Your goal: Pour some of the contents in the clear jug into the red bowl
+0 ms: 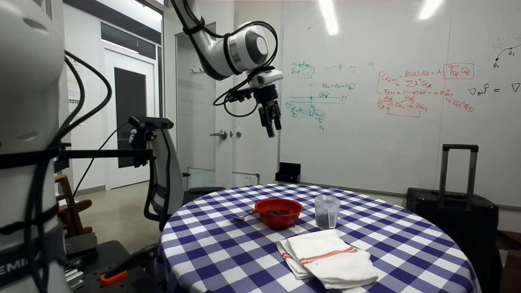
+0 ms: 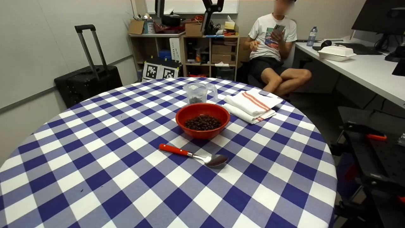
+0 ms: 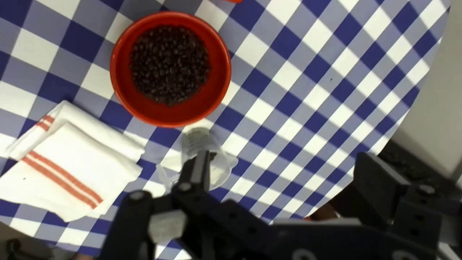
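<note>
Nearest in the wrist view was the gripper (image 3: 283,160). Its fingers stood wide apart and, as an exterior view showed, it hung high above the table (image 1: 228,260), so we saw that it grasped nothing. Lower down was the clear jug (image 2: 193,91), upright on that table and partly hidden from the wrist view by a finger. Through its wall we noticed some dark contents (image 1: 324,219) at the bottom. Just beside it, not touching, stood the red bowl (image 3: 225,76) with many dark beans (image 3: 169,65) inside.

From these two things, we judged that the pouring was probably finished: the bowl had a good portion, and the jug had a remainder. However, we could not be certain that these beans came from the jug. If they did, only moving the gripper away was left; if they did not, grasping, lifting, tilting and setting back were all left to do.

The white folded cloth (image 3: 72,169) lay near the jug, on its handle side, and the spoon (image 2: 192,155) lay on the opposite side of the bowl. Farther away, we saw a black suitcase (image 1: 454,228) and a seated person (image 2: 270,44).
</note>
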Tool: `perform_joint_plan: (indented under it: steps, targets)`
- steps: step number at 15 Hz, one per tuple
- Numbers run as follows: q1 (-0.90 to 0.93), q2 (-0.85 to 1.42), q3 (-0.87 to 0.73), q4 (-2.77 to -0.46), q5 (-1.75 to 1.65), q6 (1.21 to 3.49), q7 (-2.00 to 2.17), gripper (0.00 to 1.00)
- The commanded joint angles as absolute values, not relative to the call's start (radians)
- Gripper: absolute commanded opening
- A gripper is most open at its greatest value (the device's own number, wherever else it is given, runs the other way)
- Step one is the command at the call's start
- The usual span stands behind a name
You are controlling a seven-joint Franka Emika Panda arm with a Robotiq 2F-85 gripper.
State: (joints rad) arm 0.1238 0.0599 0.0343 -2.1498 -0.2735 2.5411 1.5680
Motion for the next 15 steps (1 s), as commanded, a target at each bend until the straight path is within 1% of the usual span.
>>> perform_joint_plan:
  steps: [1,6,9,12,15]
  targets:
    - [0.12,0.023,0.083,-2.192,-0.102,2.579,1.31,1.0]
    - [0.122,0.044,0.124,-2.161,0.164,2.488,0.952,1.0]
    - [0.098,0.033,0.106,-2.157,0.269,2.344,0.738,1.0]
    - [0.054,0.013,0.057,-2.151,0.219,2.13,0.596,1.0]
    - [0.019,-0.003,0.017,-2.114,0.069,1.911,0.56,1.0]
